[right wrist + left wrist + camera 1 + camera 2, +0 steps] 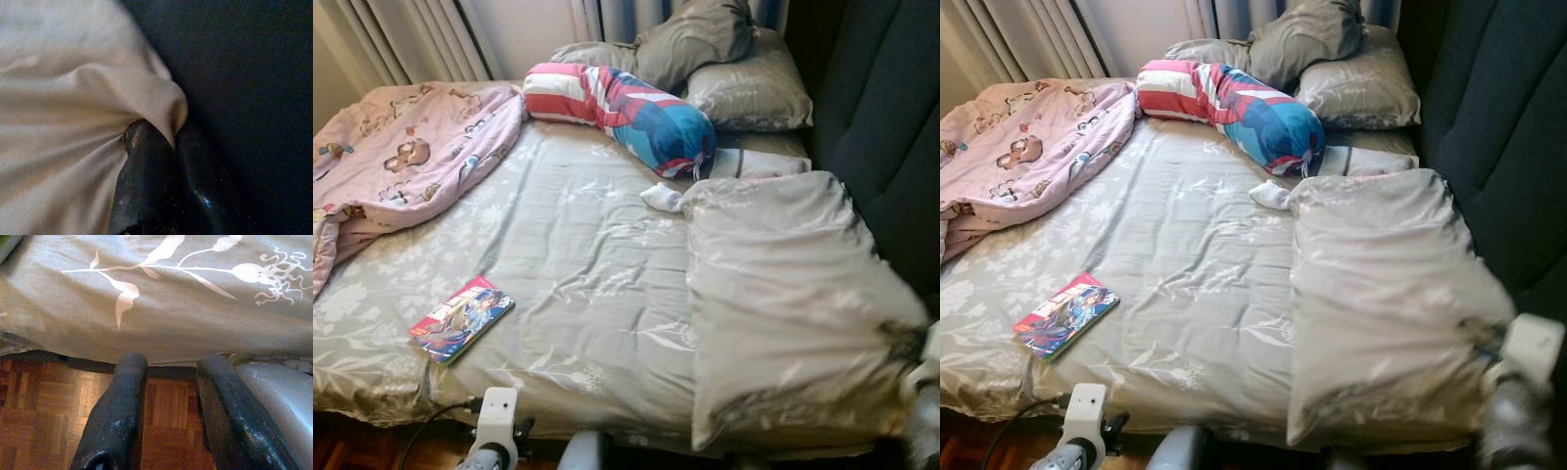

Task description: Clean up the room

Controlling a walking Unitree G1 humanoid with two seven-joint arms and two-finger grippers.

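A grey floral pillow (pixel 783 294) lies along the right side of the bed (pixel 578 264). My right gripper (pixel 164 134) is shut on the pillow's near right corner, with the cloth pinched between its black fingers (pixel 1477 338). My left gripper (pixel 168 364) hangs open and holds nothing, low at the bed's front edge over the wood floor (pixel 44 406). A colourful comic book (pixel 462 318) lies on the sheet at the front left. A small white sock (pixel 662 198) sits mid-bed. A pink cartoon blanket (pixel 401 157) is bunched at the left.
A red, white and blue bolster (pixel 626 105) lies along the far side of the bed, with grey pillows (pixel 744 83) stacked behind it. A dark padded headboard (pixel 891 117) runs along the right. Curtains (pixel 401 39) hang at the back left.
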